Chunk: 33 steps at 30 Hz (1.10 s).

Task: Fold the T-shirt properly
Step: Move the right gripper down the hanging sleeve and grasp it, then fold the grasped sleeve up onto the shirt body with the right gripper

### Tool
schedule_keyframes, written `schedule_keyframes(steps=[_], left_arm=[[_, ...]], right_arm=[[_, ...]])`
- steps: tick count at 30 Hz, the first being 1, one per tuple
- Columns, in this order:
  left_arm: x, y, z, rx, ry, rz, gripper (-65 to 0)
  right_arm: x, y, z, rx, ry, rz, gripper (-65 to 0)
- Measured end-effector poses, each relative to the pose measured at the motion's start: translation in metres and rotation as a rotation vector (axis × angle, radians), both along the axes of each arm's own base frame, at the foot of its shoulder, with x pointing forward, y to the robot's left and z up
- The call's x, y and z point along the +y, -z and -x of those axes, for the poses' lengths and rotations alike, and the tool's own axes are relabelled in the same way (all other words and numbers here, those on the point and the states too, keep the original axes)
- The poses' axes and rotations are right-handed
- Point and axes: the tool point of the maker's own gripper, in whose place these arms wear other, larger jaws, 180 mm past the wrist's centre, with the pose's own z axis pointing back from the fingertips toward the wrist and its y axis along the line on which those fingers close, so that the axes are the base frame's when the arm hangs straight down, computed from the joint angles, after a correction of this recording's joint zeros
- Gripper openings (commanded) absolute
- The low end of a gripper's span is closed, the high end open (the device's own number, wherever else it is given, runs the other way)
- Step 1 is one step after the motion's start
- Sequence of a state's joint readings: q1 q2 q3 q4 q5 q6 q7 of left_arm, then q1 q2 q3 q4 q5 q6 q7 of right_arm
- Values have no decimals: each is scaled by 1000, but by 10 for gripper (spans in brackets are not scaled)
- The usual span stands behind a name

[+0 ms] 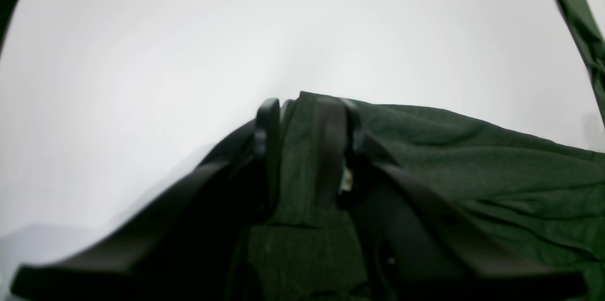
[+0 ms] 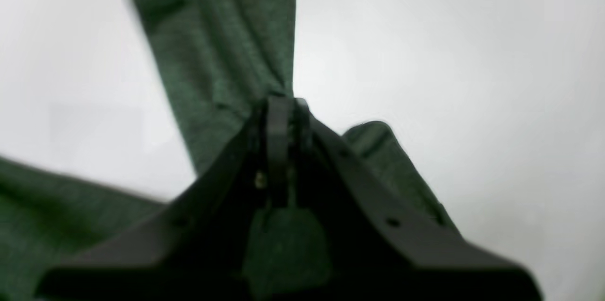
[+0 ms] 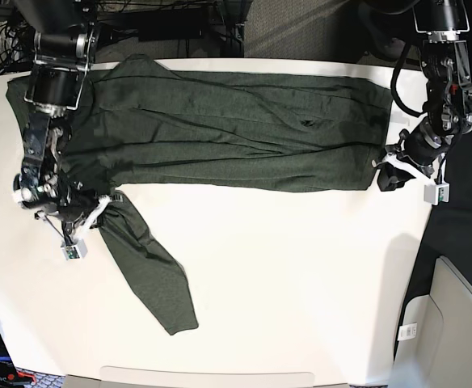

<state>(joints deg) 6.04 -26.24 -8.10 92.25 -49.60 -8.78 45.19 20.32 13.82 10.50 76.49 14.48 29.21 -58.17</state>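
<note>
The T-shirt [image 3: 220,129], dark olive green with long sleeves, lies spread across the far half of the white table [image 3: 301,283]. One sleeve [image 3: 151,275] trails toward the front left. At the garment's right end, my left gripper [image 3: 384,174] holds the edge. In the left wrist view the cloth [image 1: 472,164] fills the gap between the fingers of that gripper [image 1: 300,121]. My right gripper [image 3: 105,200] is at the left, where the sleeve leaves the body. The right wrist view shows this gripper [image 2: 283,105] pinched shut on the sleeve fabric [image 2: 222,41].
A grey bin or seat [image 3: 454,323] stands off the table's right front corner. Cables and dark equipment [image 3: 171,20] run behind the far edge. The table's front edge [image 3: 204,376] is near the sleeve's cuff.
</note>
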Motion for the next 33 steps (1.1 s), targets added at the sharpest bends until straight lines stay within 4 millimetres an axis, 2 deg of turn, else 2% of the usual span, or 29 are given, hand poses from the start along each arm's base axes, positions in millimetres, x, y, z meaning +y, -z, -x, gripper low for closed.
schedule_keyframes(steps=[10, 15, 28, 33], left_arm=[[0, 0, 0, 0, 1, 1, -518], [0, 0, 0, 2, -3, 2, -518], [-1, 1, 0, 2, -3, 4, -521], [-4, 2, 0, 1, -6, 16, -521]], right_arm=[[-19, -13, 52, -15, 11, -147, -646], [-28, -26, 78, -36, -39, -134, -646], [-24, -54, 139, -67, -174, -91, -646], [-18, -65, 148, -79, -228, -63, -646]])
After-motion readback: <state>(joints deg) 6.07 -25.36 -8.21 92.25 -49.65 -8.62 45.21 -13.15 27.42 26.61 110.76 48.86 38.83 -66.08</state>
